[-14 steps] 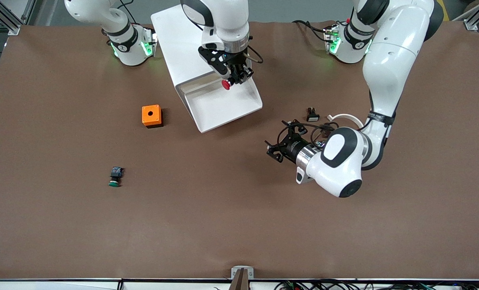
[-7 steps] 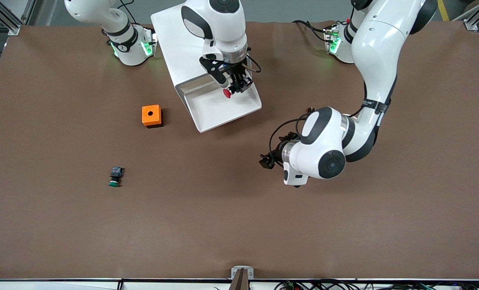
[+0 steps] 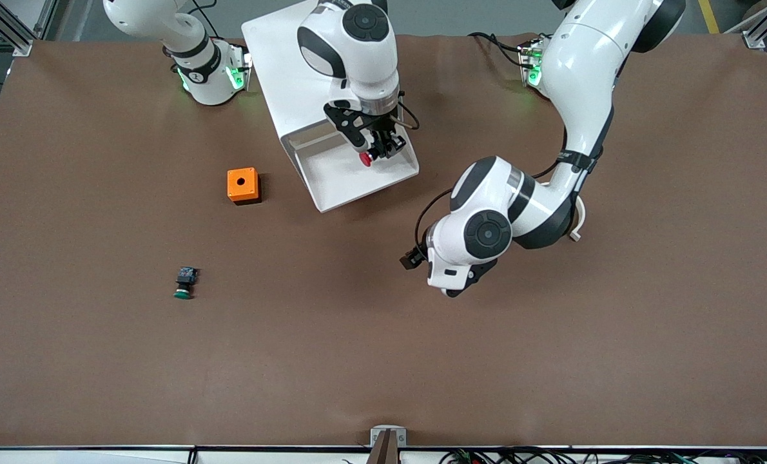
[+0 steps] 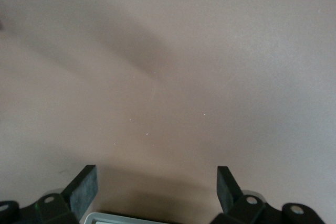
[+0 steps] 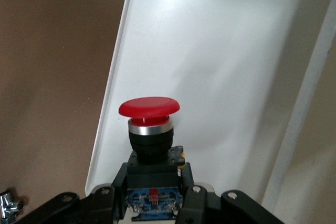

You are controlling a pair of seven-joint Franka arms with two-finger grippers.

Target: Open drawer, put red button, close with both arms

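Note:
The drawer (image 3: 348, 183) stands pulled out of the white cabinet (image 3: 280, 58), its tray bare. My right gripper (image 3: 376, 152) hangs over that tray, shut on the red button (image 3: 365, 159). In the right wrist view the red button (image 5: 149, 107) points its red cap away from my fingers (image 5: 118, 190), which clamp its black-and-blue body, with the white drawer floor (image 5: 226, 66) underneath. My left gripper (image 3: 412, 260) hovers over bare table, nearer to the front camera than the drawer. In the left wrist view the left gripper (image 4: 156, 187) is open with nothing between its fingers (image 4: 84, 187).
An orange box (image 3: 243, 185) with a round hole sits beside the drawer toward the right arm's end. A green-capped button (image 3: 184, 283) lies nearer to the front camera than that box. A white curved piece (image 3: 577, 225) shows partly under the left arm's elbow.
The left arm has swung its wrist round and carried its open gripper toward the table's middle. The right gripper has come lower over the drawer tray with the red button.

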